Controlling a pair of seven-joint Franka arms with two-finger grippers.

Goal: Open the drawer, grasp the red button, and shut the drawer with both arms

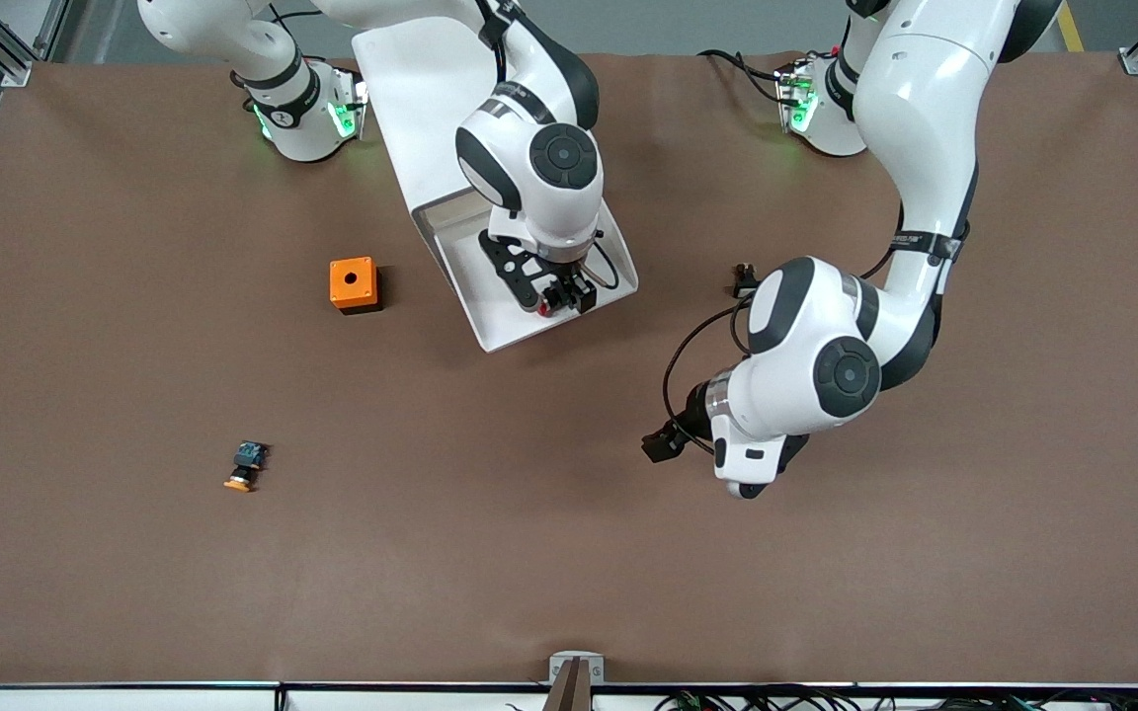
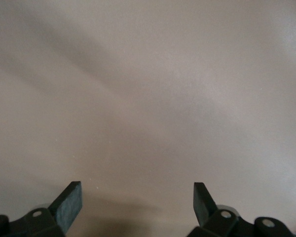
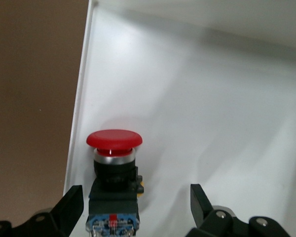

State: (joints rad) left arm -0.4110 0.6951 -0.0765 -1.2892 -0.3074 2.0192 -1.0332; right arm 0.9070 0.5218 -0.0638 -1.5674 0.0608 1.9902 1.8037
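The shallow white plastic drawer (image 1: 490, 316) is pulled out so the right gripper (image 3: 133, 205) can reach in. Its 2 fingers stand apart around the red-capped push button (image 3: 113, 163) lying inside. The left gripper (image 2: 138, 202) waits, fingers apart, over the brown table (image 2: 148, 98).

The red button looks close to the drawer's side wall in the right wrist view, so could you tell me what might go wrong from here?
1. The red button lies off-centre between the open right gripper fingers, close to one; closing may push it rather than clamp it.
2. It lies near the drawer wall, so that finger could catch the rim.
3. The left gripper waits open over bare table, not bracing the drawer.
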